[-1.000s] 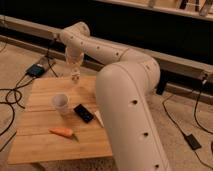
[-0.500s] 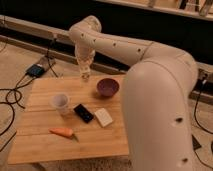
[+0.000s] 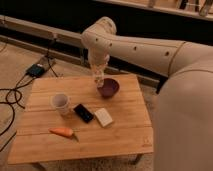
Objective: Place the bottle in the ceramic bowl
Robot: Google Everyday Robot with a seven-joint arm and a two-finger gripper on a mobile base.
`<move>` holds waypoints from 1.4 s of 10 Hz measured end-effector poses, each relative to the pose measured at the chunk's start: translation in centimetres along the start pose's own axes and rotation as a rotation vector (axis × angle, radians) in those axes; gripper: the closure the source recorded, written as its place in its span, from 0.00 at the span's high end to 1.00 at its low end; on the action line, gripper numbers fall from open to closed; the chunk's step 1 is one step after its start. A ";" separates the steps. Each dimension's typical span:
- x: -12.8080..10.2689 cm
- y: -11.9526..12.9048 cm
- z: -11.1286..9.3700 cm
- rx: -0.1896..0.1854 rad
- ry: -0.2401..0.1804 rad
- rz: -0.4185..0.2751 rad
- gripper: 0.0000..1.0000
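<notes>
The dark purple-maroon ceramic bowl (image 3: 109,88) sits on the far middle part of the wooden table (image 3: 125,125). My gripper (image 3: 98,77) hangs from the white arm, pointing down, just above the bowl's left rim. It is shut on the small pale bottle (image 3: 99,81), held upright with its lower end at the rim's left edge. The fingers partly hide the bottle.
On the table stand a white cup (image 3: 61,103), a black flat device (image 3: 83,112), a white rectangular block (image 3: 104,117) and a carrot (image 3: 62,132). Cables and a blue box (image 3: 36,70) lie on the floor at left. My large arm fills the right side.
The gripper with the bottle has moved right and down, from over the table's back edge to the bowl's left rim. The bowl has come into view.
</notes>
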 end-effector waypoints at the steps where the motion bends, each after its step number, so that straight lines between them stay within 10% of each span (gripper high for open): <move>1: 0.6 -1.0 0.0 0.008 0.007 0.021 0.00; 14: 1.6 -3.1 7.0 0.042 0.065 0.033 0.00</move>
